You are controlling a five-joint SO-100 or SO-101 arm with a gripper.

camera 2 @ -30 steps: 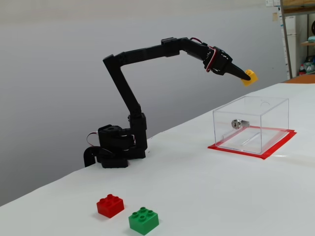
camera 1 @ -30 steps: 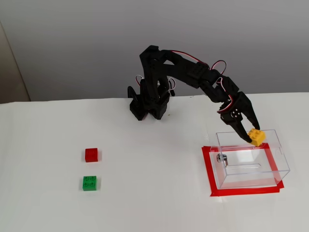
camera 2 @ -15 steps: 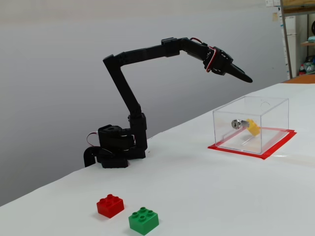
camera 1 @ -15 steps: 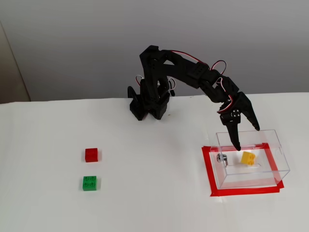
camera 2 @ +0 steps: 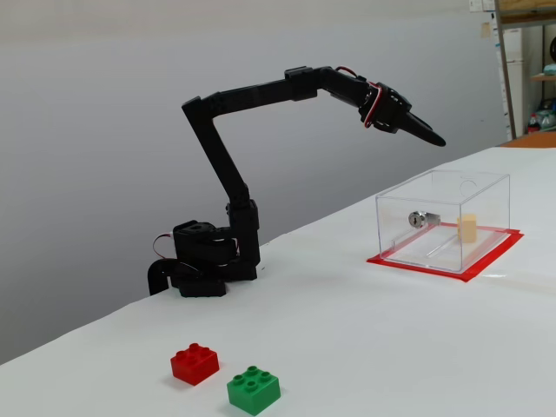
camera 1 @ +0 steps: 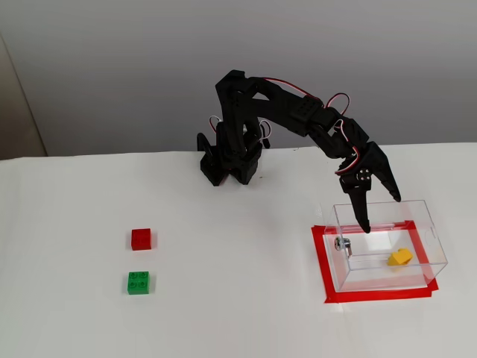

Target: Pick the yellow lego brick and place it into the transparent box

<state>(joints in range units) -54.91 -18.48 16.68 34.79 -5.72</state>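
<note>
Yellow lego brick lies inside the transparent box, blurred through its walls; arm arches above, gripper jaws open, empty.

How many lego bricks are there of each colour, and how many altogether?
Yellow: 1, the yellow lego brick, inside the transparent box
Red: 1, the red brick, on the table
Green: 1, the green brick, on the table
Total: 3 bricks

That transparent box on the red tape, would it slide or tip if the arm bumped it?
The transparent box looks thin-walled and nearly empty, holding only the yellow lego brick, so probably light and easily slid. Its wide, low shape suggests sliding rather than tipping. Clear plastic is likely stiff.
</note>
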